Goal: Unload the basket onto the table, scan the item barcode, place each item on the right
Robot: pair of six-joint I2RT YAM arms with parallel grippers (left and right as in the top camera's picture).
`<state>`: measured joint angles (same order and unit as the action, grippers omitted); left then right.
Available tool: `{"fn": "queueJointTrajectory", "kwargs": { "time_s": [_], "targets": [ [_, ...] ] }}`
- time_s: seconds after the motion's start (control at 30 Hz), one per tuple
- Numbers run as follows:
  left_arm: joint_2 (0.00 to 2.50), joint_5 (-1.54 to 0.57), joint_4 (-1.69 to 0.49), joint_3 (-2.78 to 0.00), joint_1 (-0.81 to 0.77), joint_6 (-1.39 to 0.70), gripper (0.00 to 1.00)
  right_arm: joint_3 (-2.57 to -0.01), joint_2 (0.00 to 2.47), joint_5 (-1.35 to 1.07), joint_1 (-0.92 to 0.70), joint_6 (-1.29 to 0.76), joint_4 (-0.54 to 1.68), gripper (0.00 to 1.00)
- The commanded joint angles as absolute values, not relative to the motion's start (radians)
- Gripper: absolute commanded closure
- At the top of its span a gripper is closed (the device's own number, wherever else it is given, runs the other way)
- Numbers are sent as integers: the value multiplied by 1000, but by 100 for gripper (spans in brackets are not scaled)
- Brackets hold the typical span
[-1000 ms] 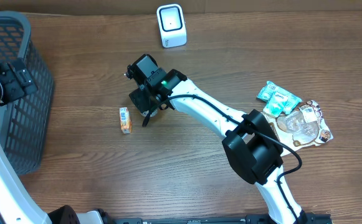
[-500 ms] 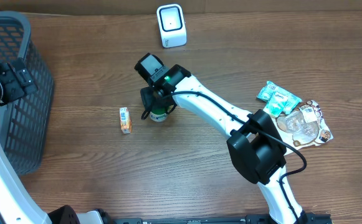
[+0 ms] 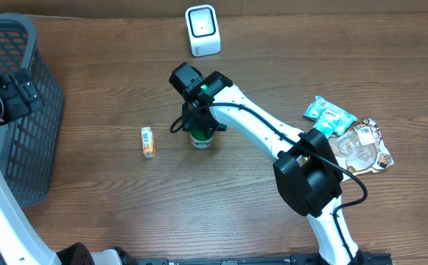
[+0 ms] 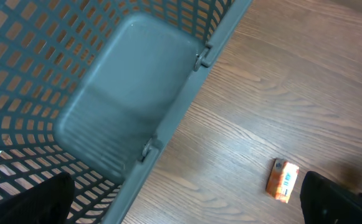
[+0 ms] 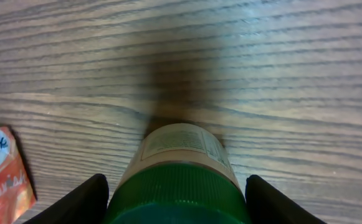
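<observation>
Bottle (image 5: pixel 177 149), green cap — right pincer (image 5: pixel 176 198) clamped on it; left pincer (image 4: pixel 187 200) apart, over basket (image 4: pixel 124 81) edge.

Overhead, the right arm (image 3: pixel 250 125) covers most of the bottle (image 3: pixel 202 138); only part of its green cap and a band of its label show. In the right wrist view, the lower edge cuts off the bottle and the right gripper (image 5: pixel 177 205). Only the tops of its fingers (image 5: pixel 81 199) appear. The label print is too blurred to read. The left edge clips the orange pack (image 5: pixel 0 177). The basket (image 3: pixel 11 118) at the table's left edge runs out of frame. The left gripper (image 4: pixel 181 208) shows only as dark, blurred fingers (image 4: pixel 25 202) in the bottom corners.
</observation>
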<state>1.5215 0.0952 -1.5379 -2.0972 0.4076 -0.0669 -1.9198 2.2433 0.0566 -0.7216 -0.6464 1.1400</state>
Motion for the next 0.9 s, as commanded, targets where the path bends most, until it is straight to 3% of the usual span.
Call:
{"fn": "queueJointTrajectory", "kwargs": {
  "time_s": [0.0, 0.17, 0.47, 0.5, 0.53, 0.83, 0.87],
  "targets": [
    [1524, 104, -1537, -2110, 411, -48, 0, -1894, 2272, 70, -711, -712, 1162, 35],
    [1524, 104, -1536, -2110, 411, -48, 1, -1894, 2228, 82, -711, -711, 1161, 23],
    [1524, 104, -1537, -2110, 411, -48, 0, -1894, 2096, 81, -711, -710, 1193, 13],
    [1524, 104, -1537, -2110, 411, -48, 0, -1894, 2085, 81, -711, -712, 1200, 11],
    [1524, 104, -1537, -2110, 411, -48, 0, -1894, 2075, 79, -711, -713, 1204, 0],
    [1524, 104, -1536, -2110, 411, -48, 1, -1861, 2072, 78, -711, -797, 1170, 0],
    [1524, 104, -1536, -2110, 411, -48, 1, -1856, 2075, 78, -711, -798, 1164, 6]
  ]
}}
